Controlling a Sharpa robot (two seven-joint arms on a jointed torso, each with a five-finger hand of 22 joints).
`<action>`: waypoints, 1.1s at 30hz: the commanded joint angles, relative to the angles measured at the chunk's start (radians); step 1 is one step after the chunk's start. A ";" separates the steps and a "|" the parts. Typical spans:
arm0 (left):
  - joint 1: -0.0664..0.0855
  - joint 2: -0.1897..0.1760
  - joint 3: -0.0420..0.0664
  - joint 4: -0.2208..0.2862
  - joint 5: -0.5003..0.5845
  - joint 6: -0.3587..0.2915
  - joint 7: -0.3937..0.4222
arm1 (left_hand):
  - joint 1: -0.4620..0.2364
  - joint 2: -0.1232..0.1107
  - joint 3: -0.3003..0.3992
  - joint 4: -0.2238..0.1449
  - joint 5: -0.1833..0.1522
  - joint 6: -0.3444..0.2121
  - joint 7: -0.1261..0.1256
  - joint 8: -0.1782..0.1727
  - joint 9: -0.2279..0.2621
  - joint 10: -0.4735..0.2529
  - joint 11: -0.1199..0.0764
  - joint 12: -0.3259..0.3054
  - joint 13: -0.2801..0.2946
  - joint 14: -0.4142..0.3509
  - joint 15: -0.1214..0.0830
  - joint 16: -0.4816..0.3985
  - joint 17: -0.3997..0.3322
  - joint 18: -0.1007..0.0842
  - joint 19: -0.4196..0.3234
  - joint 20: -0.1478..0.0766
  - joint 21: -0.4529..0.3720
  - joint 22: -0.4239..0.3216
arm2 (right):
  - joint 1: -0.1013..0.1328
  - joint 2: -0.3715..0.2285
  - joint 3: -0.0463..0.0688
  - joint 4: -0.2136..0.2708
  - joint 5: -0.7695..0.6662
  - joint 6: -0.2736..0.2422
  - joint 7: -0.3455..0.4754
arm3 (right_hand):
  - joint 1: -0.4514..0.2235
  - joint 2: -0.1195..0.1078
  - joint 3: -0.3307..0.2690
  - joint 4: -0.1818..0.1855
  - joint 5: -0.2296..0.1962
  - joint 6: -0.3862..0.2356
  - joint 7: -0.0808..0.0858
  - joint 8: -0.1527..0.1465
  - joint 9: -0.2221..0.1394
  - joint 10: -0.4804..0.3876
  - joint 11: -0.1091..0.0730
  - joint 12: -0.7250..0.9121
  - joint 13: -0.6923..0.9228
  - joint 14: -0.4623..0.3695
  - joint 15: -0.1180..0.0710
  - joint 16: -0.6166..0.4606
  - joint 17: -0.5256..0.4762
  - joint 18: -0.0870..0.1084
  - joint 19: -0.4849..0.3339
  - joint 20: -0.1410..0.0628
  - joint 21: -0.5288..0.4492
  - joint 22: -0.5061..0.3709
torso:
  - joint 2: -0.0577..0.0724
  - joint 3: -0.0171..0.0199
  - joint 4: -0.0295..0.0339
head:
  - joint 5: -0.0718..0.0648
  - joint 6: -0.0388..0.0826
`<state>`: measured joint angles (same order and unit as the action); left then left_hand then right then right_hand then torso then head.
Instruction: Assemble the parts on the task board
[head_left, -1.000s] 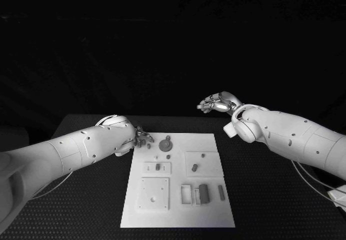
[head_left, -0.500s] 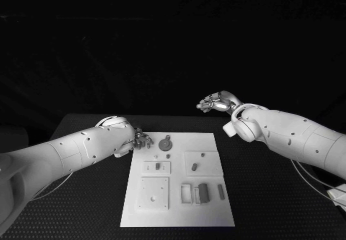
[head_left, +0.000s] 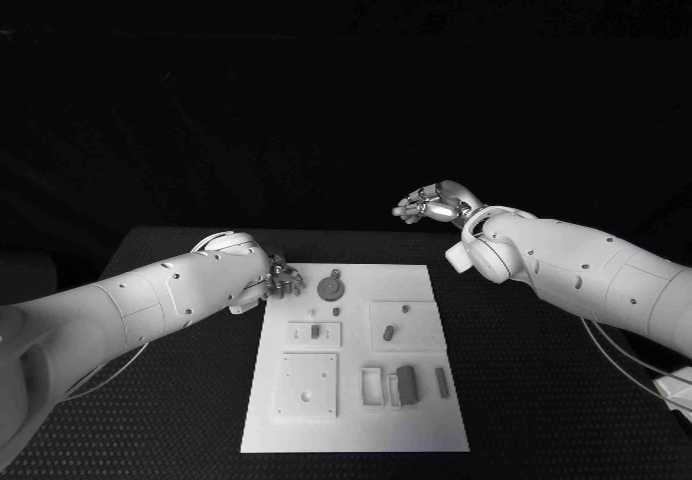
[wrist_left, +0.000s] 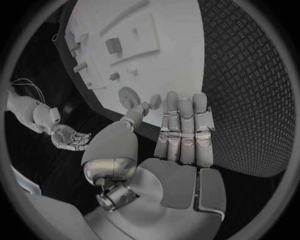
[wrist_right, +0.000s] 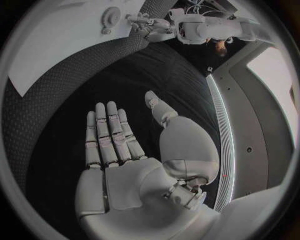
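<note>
Gear part (head_left: 330, 289): round, flat, at the far end of the task board (head_left: 346, 420), just beside the left hand (head_left: 283, 283) on its inner side; fingers (wrist_left: 182, 131) straight, together, holding nothing. Right hand (head_left: 430, 207): raised well beyond the board, fingers extended, empty. Recessed blocks nearer the robot hold small upright parts.

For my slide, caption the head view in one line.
Left robot hand reaches the task board's far corner beside the gear-shaped part; right robot hand hangs open beyond it.

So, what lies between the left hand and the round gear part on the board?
A small part: it lies by the thumb tip, between the left hand's fingers and the gear part. The left wrist view shows it in that gap.
</note>
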<state>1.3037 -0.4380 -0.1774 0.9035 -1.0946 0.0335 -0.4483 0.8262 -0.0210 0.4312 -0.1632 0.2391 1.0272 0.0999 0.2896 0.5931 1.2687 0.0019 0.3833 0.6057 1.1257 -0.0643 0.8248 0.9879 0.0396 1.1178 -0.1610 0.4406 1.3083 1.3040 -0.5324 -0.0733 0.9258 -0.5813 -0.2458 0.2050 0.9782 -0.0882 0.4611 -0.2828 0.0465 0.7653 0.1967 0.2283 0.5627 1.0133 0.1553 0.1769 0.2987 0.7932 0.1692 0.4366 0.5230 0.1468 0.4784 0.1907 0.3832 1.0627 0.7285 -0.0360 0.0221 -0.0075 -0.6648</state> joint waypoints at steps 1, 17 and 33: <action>0.000 0.002 0.000 0.001 0.013 0.016 0.016 | 0.008 0.007 0.003 -0.012 0.003 0.007 0.002 0.001 -0.001 0.010 -0.001 -0.008 -0.001 -0.009 0.003 0.008 -0.003 0.015 -0.006 0.001 0.003 0.023 | 0.000 0.000 0.001 0.001 0.002 0.012 0.003 | -0.001 0.006 -0.007 0.000 0.001 -0.008 0.012 0.006 -0.001 0.007 0.003 -0.003 -0.001 -0.001 0.007 -0.003 0.001 -0.015 -0.006 0.001 -0.005 0.001 | 0.000 0.0000 -0.0004 | 0.001 -0.001; 0.000 0.003 0.000 -0.003 0.016 0.021 0.023 | 0.055 0.022 0.028 -0.053 -0.009 0.013 0.001 0.004 -0.003 0.018 -0.001 -0.019 0.001 -0.010 0.004 0.020 -0.018 0.015 -0.005 0.003 0.010 0.022 | 0.000 0.004 0.001 -0.001 0.002 0.013 0.003 | -0.002 0.006 -0.007 0.001 0.001 -0.008 0.012 0.006 -0.001 0.007 0.003 -0.003 -0.003 -0.001 0.007 -0.004 0.002 -0.015 -0.006 0.002 -0.005 0.002 | 0.000 0.0000 -0.0002 | 0.001 -0.003; 0.000 -0.006 0.001 -0.003 0.074 0.001 0.026 | 0.151 0.032 0.132 -0.042 -0.086 0.072 -0.025 0.036 0.019 0.076 -0.021 -0.013 0.017 0.018 -0.006 0.072 -0.029 0.018 0.027 -0.006 0.050 0.025 | 0.000 0.005 0.001 -0.003 0.002 0.016 0.004 | -0.006 0.006 -0.008 0.003 0.001 -0.008 0.012 0.007 -0.002 0.008 0.003 -0.002 -0.006 -0.001 0.007 -0.004 0.003 -0.015 -0.006 0.002 -0.006 0.003 | 0.000 0.0007 -0.0003 | 0.001 -0.005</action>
<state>1.3036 -0.4435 -0.1770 0.9003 -1.0614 0.0389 -0.4343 0.9569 0.0015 0.5579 -0.2042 0.1499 1.0945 0.0750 0.3211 0.6013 1.3336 -0.0164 0.3669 0.6217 1.1377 -0.0704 0.8929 0.9601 0.0376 1.1401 -0.1675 0.4854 1.3083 1.3040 -0.5279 -0.0733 0.9233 -0.5812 -0.2425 0.2043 0.9782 -0.0882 0.4582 -0.2799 0.0465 0.7653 0.1967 0.2283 0.5619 1.0169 0.1590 0.1769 0.2938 0.7932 0.1692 0.4366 0.5247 0.1469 0.4784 0.1907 0.3832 1.0636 0.7286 -0.0354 0.0216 -0.0061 -0.6691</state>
